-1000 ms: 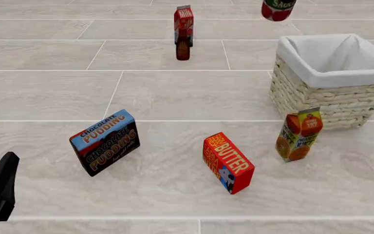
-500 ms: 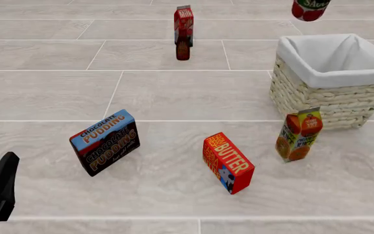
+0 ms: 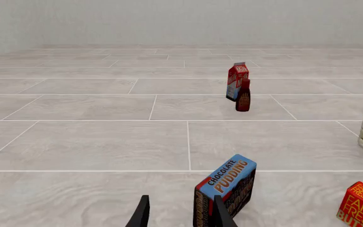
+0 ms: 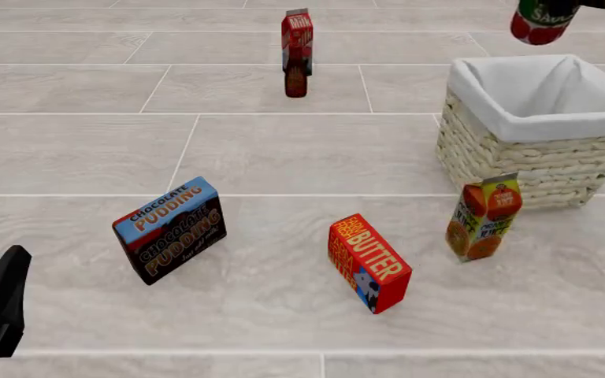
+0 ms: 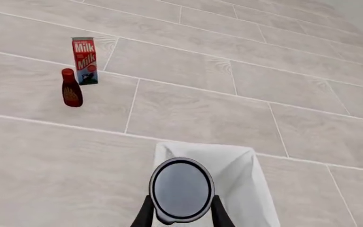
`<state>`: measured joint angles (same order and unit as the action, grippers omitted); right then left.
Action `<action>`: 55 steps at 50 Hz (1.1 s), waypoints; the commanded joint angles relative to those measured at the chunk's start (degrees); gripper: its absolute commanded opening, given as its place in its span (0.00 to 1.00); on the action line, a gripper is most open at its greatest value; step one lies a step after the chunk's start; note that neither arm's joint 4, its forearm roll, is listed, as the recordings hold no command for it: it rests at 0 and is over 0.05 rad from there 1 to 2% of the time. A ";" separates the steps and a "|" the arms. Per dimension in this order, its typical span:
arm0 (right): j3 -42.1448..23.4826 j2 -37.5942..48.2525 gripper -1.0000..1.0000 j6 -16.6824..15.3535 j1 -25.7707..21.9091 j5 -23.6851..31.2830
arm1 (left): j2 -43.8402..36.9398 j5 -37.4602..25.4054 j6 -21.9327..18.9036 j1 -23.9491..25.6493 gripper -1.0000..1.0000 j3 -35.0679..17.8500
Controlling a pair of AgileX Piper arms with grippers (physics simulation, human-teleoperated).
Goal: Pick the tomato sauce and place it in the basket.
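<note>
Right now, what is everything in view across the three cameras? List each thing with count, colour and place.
tomato sauce: 1, green label over red, held in the air above the basket's far side.
basket: 1, pale wicker with white liner, right side of the floor.
milk carton: 1, red and white, far centre.
small bottle: 1, dark red, just in front of the milk carton.
chocolate pudding box: 1, blue top, dark sides, near left.
butter box: 1, red, near centre.
juice carton: 1, orange and green, in front of the basket.
floor: 1, pale grey tile pattern.
left gripper: black, near left, holding nothing.
right gripper: black, clamped on the can.
</note>
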<state>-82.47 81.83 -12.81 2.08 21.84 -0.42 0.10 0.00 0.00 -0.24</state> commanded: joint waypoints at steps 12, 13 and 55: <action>0.58 2.00 0.00 0.68 4.42 -2.14 | 0.00 0.00 0.00 0.00 1.00 0.00; 0.51 2.21 0.00 0.68 4.63 -2.24 | 0.00 0.00 0.00 0.00 1.00 0.00; -1.65 9.32 0.00 1.91 9.54 -4.56 | 0.00 0.00 0.00 0.00 1.00 0.00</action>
<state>-83.91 89.85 -12.35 10.83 18.01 -0.42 0.10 0.00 0.00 -0.24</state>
